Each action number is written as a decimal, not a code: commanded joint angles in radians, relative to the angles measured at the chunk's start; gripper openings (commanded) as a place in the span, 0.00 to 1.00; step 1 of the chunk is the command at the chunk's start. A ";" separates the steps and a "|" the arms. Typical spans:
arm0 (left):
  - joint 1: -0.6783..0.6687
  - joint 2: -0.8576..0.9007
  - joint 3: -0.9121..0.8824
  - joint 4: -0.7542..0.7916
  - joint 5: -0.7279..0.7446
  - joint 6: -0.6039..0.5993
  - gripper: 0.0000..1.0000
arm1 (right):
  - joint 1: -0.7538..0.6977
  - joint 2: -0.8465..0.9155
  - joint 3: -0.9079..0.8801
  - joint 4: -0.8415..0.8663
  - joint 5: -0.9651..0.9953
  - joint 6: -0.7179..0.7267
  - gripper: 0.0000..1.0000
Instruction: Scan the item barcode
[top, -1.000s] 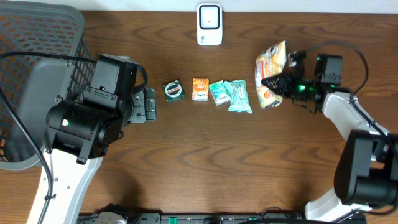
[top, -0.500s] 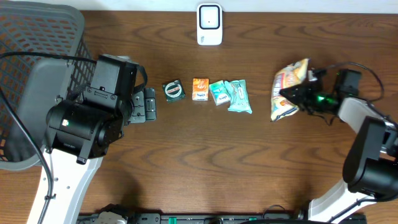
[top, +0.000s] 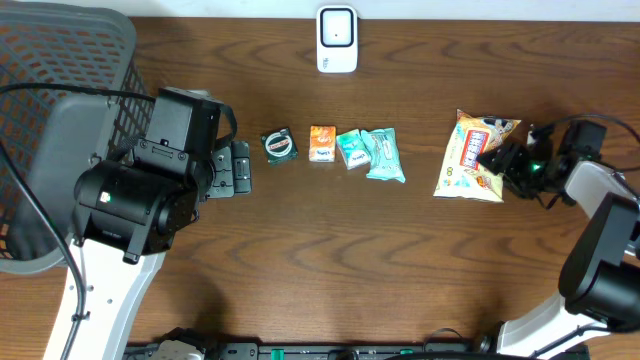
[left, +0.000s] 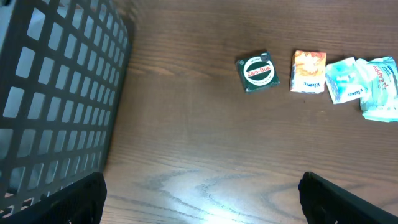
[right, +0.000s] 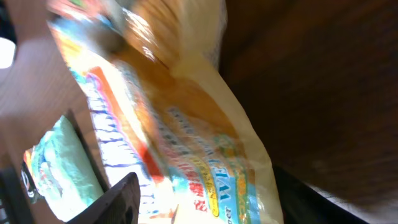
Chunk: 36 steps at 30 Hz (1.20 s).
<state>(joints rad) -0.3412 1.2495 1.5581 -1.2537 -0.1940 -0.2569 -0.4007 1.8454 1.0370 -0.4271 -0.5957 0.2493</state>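
Basket (top: 70, 60) fills the worktop's left edge; left gripper (left: 202, 180) beside it, spread wide, empty. Snack bag (top: 475, 155) lies flat near the right edge. The right gripper (top: 503, 160) has its jaws parted about the bag's rim, not clamping; likely laid there for a regrip. Scanner (top: 337, 40) at far edge.

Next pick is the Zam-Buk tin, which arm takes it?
Left. The open left gripper sits just beside the Zam-Buk tin; the right gripper is far off at the snack bag.

Basket (top: 60, 60) far left, four small packets (top: 322, 143) mid-table, snack bag (top: 476, 157) right, scanner (top: 337, 40) behind.
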 joint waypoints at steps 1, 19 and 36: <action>0.005 0.005 0.008 -0.003 -0.017 0.009 0.98 | -0.004 -0.089 0.068 -0.009 0.039 -0.018 0.61; 0.005 0.005 0.008 -0.003 -0.017 0.009 0.98 | 0.109 -0.173 0.081 -0.016 0.216 -0.019 0.77; 0.005 0.005 0.008 -0.003 -0.017 0.009 0.98 | 0.126 0.034 0.079 0.058 0.154 -0.253 0.97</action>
<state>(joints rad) -0.3412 1.2495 1.5581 -1.2537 -0.1940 -0.2569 -0.2714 1.8439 1.1107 -0.3813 -0.3019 0.0845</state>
